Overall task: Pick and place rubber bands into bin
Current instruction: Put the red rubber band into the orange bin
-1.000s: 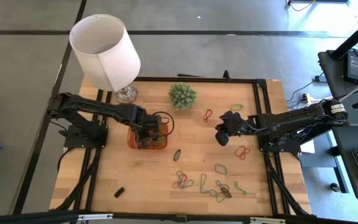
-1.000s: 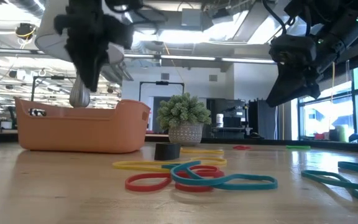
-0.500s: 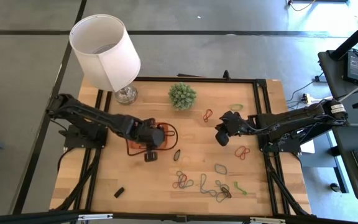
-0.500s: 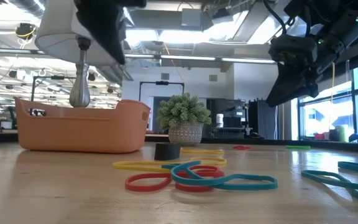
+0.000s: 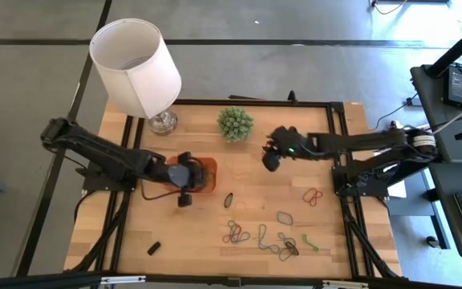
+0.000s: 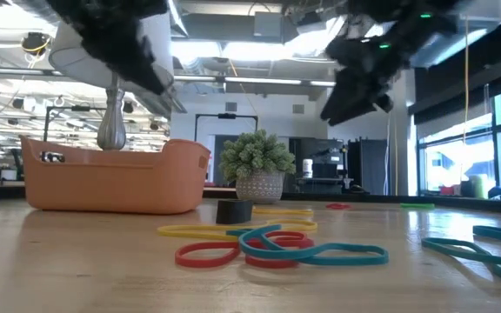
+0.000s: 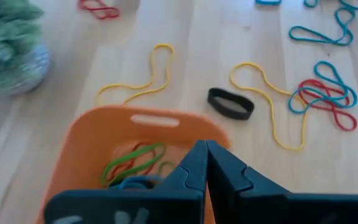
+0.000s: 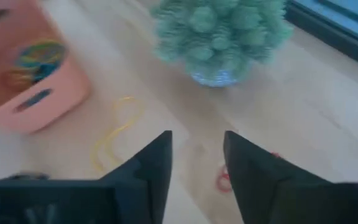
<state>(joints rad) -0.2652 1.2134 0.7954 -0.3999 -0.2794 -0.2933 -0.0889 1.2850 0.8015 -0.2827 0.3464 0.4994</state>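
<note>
Fingers of the left gripper [image 7: 205, 163] are pressed together, holding nothing, over the bin [image 7: 92, 140], which holds green and red bands [image 7: 132, 158]. Right fingers [image 8: 143, 163] stand narrowly apart, empty, near the plant [image 8: 222, 34]. From above, the left gripper [image 5: 184, 195] has shifted a little over the bin since a second ago; the right gripper [image 5: 273, 155] has swung toward the plant [image 5: 236, 123]. Loose bands [image 5: 263, 237] lie on the bench [image 5: 135, 233]. At bench level, bands [image 6: 268, 245] lie beside the bin [image 6: 111, 178].

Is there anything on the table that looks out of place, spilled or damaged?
Nothing looks damaged or spilled. Loose rubber bands lie scattered on the table, but these await sorting; a few are already in the bin. The lamp and small plant stand upright.
</note>
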